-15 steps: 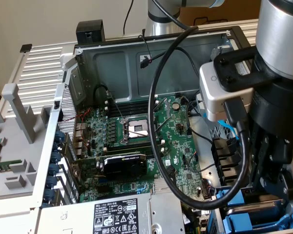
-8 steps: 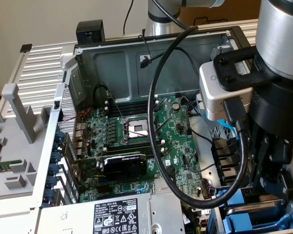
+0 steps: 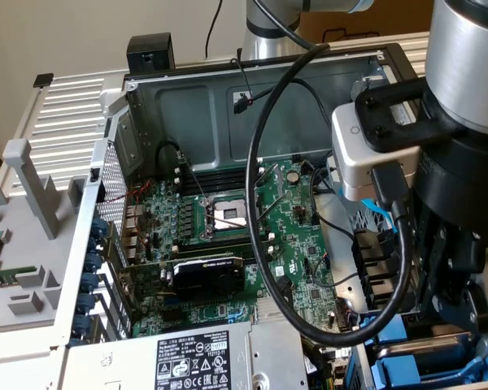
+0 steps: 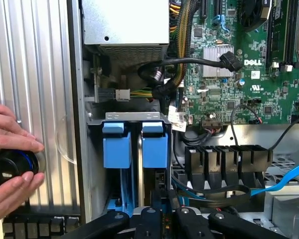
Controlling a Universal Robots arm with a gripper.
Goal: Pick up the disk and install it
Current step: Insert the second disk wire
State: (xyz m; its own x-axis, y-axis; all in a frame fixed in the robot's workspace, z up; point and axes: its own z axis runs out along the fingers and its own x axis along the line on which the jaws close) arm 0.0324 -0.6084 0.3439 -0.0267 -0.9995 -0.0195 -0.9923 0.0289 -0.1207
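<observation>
The claw [image 4: 158,218] is hanging low over the open computer case [image 3: 228,97], at the corner where the drive cage [image 4: 134,117] is sitting; whether it is open, closed or gripping anything I cannot tell, since its black linkages are crowding together just above the cage; directly ahead of it two bright blue carrier ends are standing side by side in the cage, and the disk [image 4: 154,148], as far as can be judged, is the one lying closest in line with the claw, seated on edge beside its blue twin [image 4: 116,148]; just beside the cage a row of black connectors [image 4: 224,162] is running along the case edge, with a light blue cable [image 4: 284,180] trailing past them; off to the other side, a person's hands [image 4: 12,144] are cupping a round black object [image 4: 10,168] against a ribbed grey panel [image 4: 37,74]; farther in, the grey power supply box [image 4: 124,22] is sitting against the case wall, with black and yellow wiring [image 4: 182,55] spilling out next to it; beyond that the green motherboard [image 4: 269,59] is lying flat on the case floor.
</observation>
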